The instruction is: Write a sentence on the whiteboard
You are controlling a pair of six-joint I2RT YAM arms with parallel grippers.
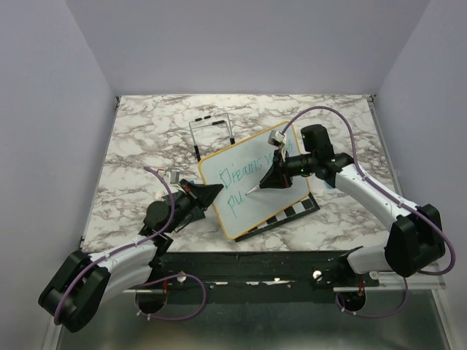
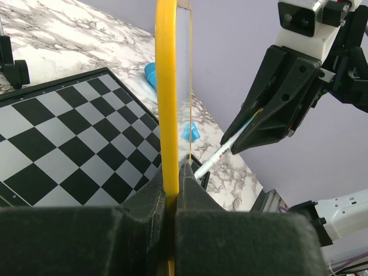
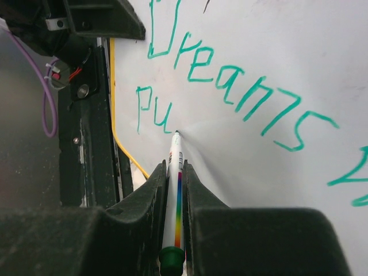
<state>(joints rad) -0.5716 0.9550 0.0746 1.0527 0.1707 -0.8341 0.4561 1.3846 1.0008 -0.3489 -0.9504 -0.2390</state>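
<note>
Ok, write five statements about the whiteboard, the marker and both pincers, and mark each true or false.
1. The left pincer is shut on the whiteboard at its yellow frame. True.
2. The right pincer is empty. False: it is shut on a marker, whose tip is at the board.
3. The second line of the sentence reads "pursuing" in full. False: only "pu" is written there.
4. The writing is teal-green. True.
5. A chessboard lies beneath the whiteboard. True.
</note>
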